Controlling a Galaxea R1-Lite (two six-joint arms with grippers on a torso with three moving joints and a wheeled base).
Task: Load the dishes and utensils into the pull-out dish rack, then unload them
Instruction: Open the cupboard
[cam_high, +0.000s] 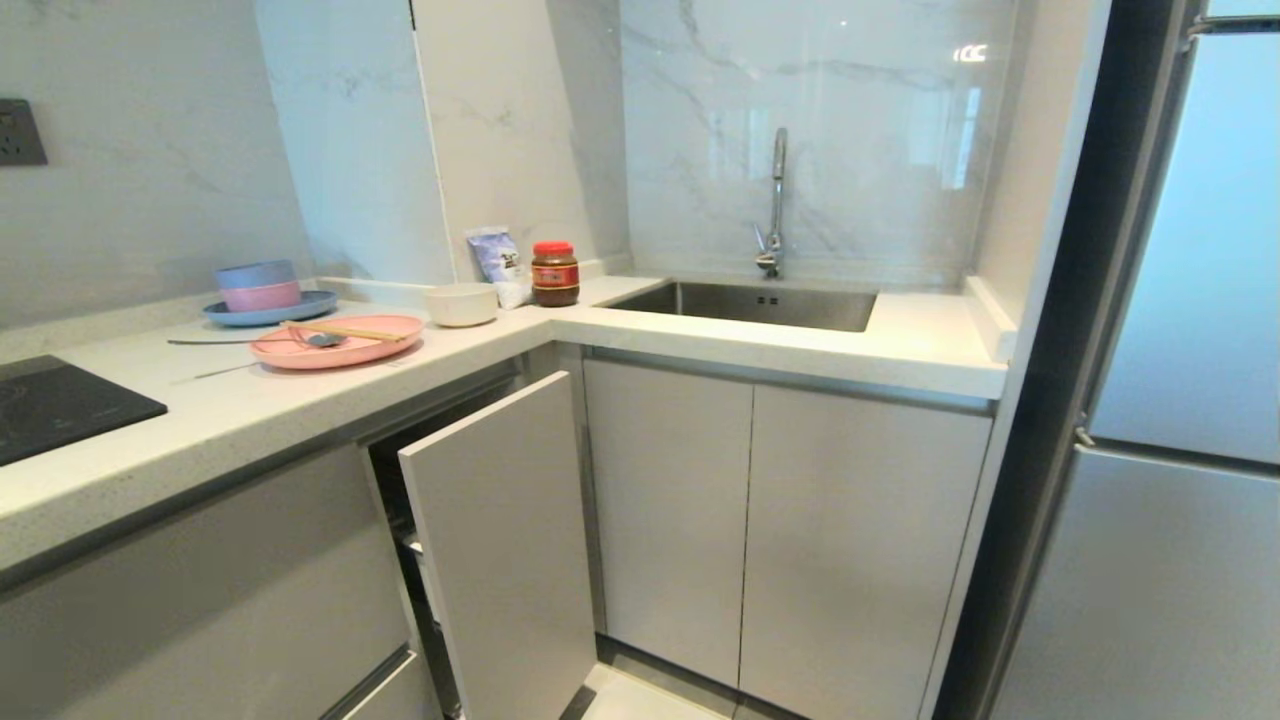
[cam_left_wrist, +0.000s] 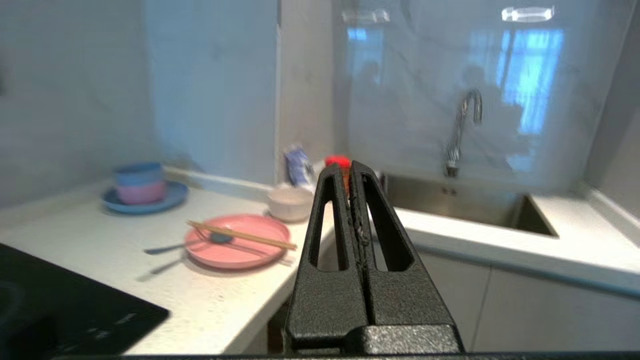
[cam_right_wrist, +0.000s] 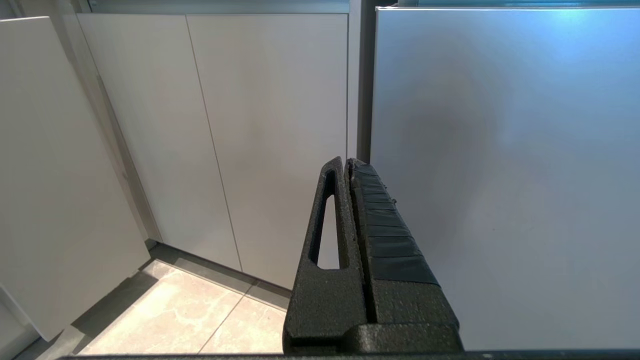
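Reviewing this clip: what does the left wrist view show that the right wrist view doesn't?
Only the left wrist view: the left gripper, fingers shut, raised toward the counter with the pink plate, chopsticks and spoon on it, the white bowl, and the sink.
Only the right wrist view: the right gripper, shut, well above the floor, and the fridge front.
Both: grey cabinet doors.

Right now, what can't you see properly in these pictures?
- Dish rack's basket: head view, hidden behind its pulled-out front panel and the countertop.
- Spoon: its bowl lies under the chopsticks on the pink plate.
- Red-lidded jar: left wrist view, blurred, mostly behind the shut left pincer.
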